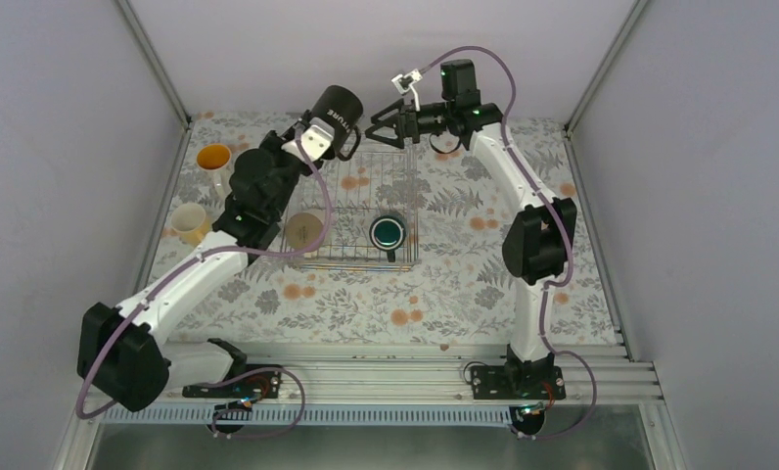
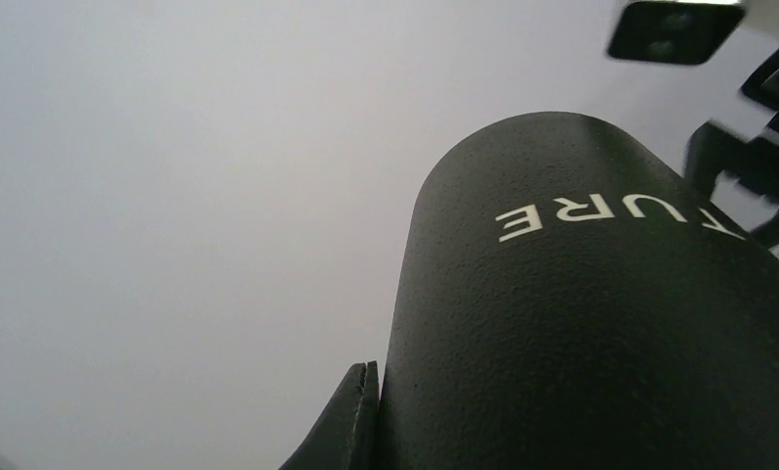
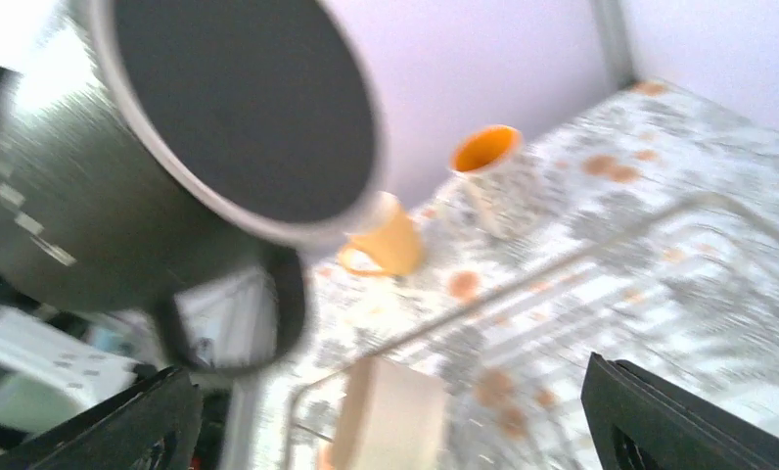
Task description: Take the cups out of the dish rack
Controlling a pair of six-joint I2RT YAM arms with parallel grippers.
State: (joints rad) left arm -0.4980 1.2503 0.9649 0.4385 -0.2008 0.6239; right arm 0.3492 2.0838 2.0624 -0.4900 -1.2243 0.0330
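The left gripper (image 1: 321, 138) clamps the black mug (image 1: 339, 109) aloft at upper centre, probably to clear the dish rack (image 1: 366, 186), while the right gripper (image 1: 381, 127) gapes empty beside it.

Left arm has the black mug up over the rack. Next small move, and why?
Probably swing the left end effector leftward, carrying the black mug clear of the dish rack toward the orange cup and cream cup on the table. It grips the mug in the air, and the right end effector stands open, apart.
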